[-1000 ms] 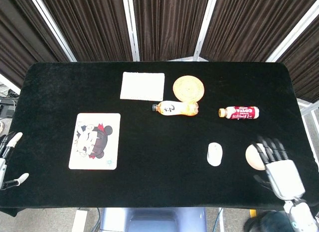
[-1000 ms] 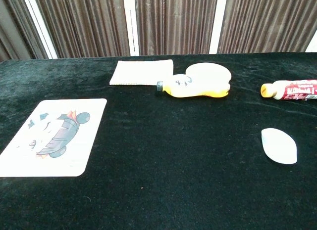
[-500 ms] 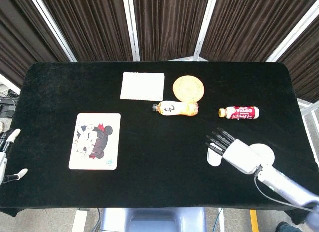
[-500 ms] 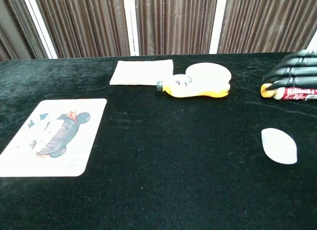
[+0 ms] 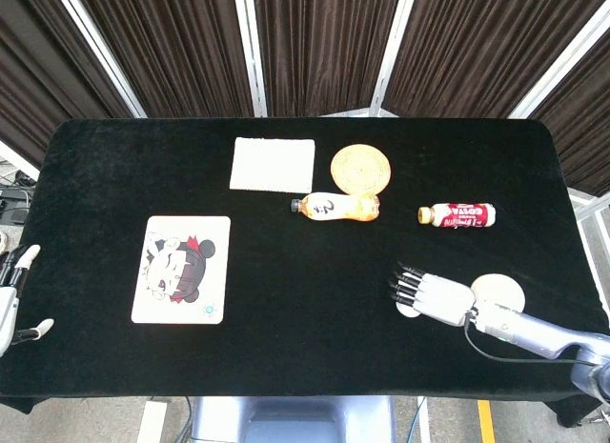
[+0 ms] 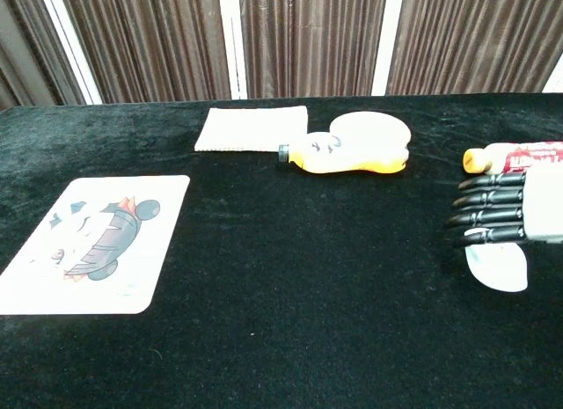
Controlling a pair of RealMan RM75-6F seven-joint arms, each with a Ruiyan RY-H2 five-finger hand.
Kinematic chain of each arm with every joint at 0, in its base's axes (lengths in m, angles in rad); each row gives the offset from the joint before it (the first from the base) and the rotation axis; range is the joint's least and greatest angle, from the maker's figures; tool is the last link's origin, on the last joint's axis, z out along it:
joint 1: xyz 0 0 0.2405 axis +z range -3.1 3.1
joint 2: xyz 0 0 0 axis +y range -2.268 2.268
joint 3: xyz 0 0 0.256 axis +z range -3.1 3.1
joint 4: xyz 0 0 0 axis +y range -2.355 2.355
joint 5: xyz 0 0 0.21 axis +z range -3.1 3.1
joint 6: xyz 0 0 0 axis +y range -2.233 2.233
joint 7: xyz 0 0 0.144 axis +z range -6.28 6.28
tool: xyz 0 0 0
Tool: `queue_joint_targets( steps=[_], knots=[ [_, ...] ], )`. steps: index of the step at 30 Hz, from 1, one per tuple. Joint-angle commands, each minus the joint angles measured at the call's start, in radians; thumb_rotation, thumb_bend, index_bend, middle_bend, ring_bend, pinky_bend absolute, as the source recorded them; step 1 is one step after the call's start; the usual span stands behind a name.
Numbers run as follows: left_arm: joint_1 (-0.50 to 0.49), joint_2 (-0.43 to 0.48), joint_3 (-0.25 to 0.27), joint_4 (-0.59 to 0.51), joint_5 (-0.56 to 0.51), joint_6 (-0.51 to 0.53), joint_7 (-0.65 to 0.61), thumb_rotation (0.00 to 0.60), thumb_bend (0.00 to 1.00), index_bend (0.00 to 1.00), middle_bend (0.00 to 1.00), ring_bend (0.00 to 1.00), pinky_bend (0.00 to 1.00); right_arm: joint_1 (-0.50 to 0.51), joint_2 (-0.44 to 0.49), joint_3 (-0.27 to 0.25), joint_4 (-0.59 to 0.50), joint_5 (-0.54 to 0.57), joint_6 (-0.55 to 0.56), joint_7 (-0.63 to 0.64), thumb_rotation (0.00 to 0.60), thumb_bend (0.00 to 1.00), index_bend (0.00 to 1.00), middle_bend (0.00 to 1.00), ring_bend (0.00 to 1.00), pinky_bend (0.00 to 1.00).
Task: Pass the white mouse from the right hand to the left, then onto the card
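Still early in the task, as I judged it: the white mouse [image 5: 410, 306] lay on the black table [image 5: 315, 348] at the lower right of the head view, not yet lifted, so the pickup, the hand-over and the placing on the card [image 5: 182, 270] all remained to be done. I had my right hand [image 5: 431, 294] directly over the mouse, fingers extended side by side toward the left of the frame and covering most of it. In the chest view the dark fingertips [image 6: 471, 219] sat just above the mouse's upper edge [image 6: 498, 266], and I could not tell whether they touched it; nothing was gripped. My left hand [image 5: 13, 301] hung at the far lower left edge of the head view, off the table, fingers apart and empty; the chest view did not show it. The card lay at the left of the frame, well apart from the mouse.

Compared with one second before, the right hand had come in from the lower right corner, where it had stood clear of the mouse beside a pale round disc [image 5: 502, 291]. Half a second before, it had not yet reached the mouse and sat higher in the chest view, level with the red-labelled bottle [image 6: 519, 156]; it had since dropped lower. The mouse, card, orange bottle [image 5: 335, 207] and left hand showed no real change of place.
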Motion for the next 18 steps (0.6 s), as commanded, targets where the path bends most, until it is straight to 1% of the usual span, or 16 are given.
queue_joint_targets(
  steps=[1,5,11,14,17,18],
  knots=[
    [0.0,0.0,0.0,-0.001,-0.001,0.001,0.0,0.6,0.0,0.0,0.0,0.0,0.0,0.009,-0.038,-0.018,0.044,0.02,0.001,0.018,0.6,0.0,0.07,0.05,0.0,0.0],
    [0.0,0.0,0.0,-0.002,-0.001,0.002,0.001,0.6,0.0,0.0,0.0,0.0,0.0,0.011,-0.063,-0.026,0.071,0.039,0.007,0.03,0.6,0.0,0.07,0.05,0.0,0.0],
    [-0.006,-0.007,0.002,-0.001,-0.01,-0.005,0.017,0.6,0.0,0.0,0.0,0.0,0.0,0.022,-0.104,-0.035,0.096,0.078,0.018,0.055,0.6,0.0,0.07,0.05,0.0,0.05],
    [-0.007,-0.008,0.0,-0.001,-0.018,-0.006,0.019,0.6,0.0,0.0,0.0,0.0,0.0,0.028,-0.125,-0.042,0.111,0.099,0.006,0.072,0.6,0.0,0.07,0.06,0.0,0.08],
    [-0.009,-0.009,0.0,0.0,-0.023,-0.009,0.023,0.6,0.0,0.0,0.0,0.0,0.0,0.026,-0.148,-0.051,0.139,0.12,0.003,0.101,0.6,0.04,0.07,0.07,0.0,0.12],
    [-0.01,-0.009,0.0,0.0,-0.024,-0.01,0.024,0.6,0.0,0.0,0.0,0.0,0.0,0.026,-0.154,-0.055,0.149,0.124,0.006,0.107,0.6,0.07,0.07,0.08,0.0,0.15]
  ],
)
